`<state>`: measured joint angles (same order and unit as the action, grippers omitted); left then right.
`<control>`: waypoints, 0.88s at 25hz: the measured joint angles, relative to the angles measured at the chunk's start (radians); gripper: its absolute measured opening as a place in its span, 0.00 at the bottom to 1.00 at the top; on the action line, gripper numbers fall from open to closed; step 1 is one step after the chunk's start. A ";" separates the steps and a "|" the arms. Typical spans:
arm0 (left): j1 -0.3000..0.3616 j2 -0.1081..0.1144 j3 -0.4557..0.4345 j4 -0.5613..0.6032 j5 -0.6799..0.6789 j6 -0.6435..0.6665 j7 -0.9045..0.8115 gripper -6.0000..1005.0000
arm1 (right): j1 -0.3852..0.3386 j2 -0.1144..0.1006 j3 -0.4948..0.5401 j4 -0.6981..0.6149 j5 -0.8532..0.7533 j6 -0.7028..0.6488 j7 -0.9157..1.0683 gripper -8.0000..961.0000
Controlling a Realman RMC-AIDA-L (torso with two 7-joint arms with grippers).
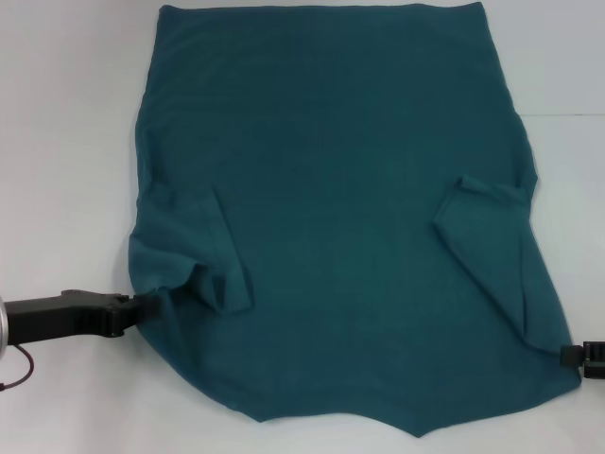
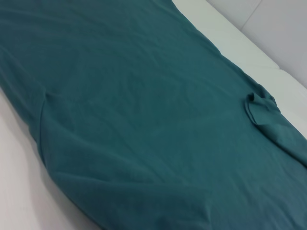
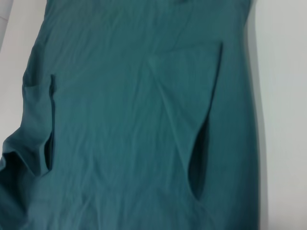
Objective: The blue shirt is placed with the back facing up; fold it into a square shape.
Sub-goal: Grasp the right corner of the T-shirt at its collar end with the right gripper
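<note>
- Nearest in head view: left gripper low at the left side, its tip touching the bunched edge of the blue shirt where the left sleeve is folded in. Looks pinched onto the cloth there, fingers together.
- Right gripper only just enters the frame at the near right, its tip at the shirt's near right corner. Too little of it shows – can't tell its state.
- Shirt lies flat on the white table, back up, near edge w/ a shallow curved dip in the middle, far hem straight across the top of the frame.
- Both sleeves are turned inward over the body: left one rumpled, w/ a raised fold near the gripper; right one flatter, a pointed flap.
- Left wrist view shows no fingers at all – just the shirt running off w/ long soft creases, and the far sleeve's crumpled end. It also shows a seam in the table surface beyond the cloth.
- Right wrist view, also w/o fingers, shows the shirt and what the head view hides: dark open gaps under both sleeve flaps, so they aren't pressed flat.
</note>
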<state>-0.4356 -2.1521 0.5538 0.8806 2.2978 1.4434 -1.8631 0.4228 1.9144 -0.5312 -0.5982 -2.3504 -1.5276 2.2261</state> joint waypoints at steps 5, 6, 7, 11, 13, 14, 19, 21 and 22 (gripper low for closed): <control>0.000 0.000 0.000 -0.001 0.000 -0.007 0.000 0.04 | 0.012 0.006 -0.013 0.002 -0.001 0.000 0.002 0.74; 0.000 0.000 0.000 -0.001 0.000 -0.008 0.000 0.04 | 0.014 0.009 -0.018 0.002 -0.001 0.000 0.002 0.74; 0.000 0.000 0.000 -0.001 0.000 -0.009 0.000 0.04 | 0.019 0.012 -0.023 0.002 -0.001 0.000 0.002 0.74; 0.000 0.000 0.000 -0.002 0.000 -0.010 0.000 0.05 | 0.033 0.024 -0.042 0.003 -0.001 -0.003 0.003 0.74; 0.000 0.000 0.000 -0.002 0.000 -0.010 0.000 0.05 | 0.040 0.030 -0.049 0.003 -0.001 -0.005 0.004 0.74; 0.000 0.000 0.000 -0.002 0.000 -0.010 0.000 0.05 | 0.043 0.033 -0.050 0.003 -0.001 -0.006 0.004 0.74; 0.000 0.000 0.000 -0.002 0.000 -0.011 0.002 0.05 | 0.049 0.038 -0.054 0.003 -0.001 -0.007 0.004 0.74; 0.000 0.001 0.000 -0.002 0.000 -0.011 0.001 0.06 | 0.049 0.038 -0.053 0.003 -0.001 -0.008 0.004 0.74; 0.000 0.001 0.000 -0.002 0.000 -0.011 0.001 0.06 | 0.048 0.038 -0.050 0.003 -0.001 -0.008 0.004 0.74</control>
<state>-0.4356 -2.1515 0.5537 0.8789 2.2978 1.4326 -1.8617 0.4705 1.9526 -0.5809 -0.5951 -2.3517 -1.5353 2.2303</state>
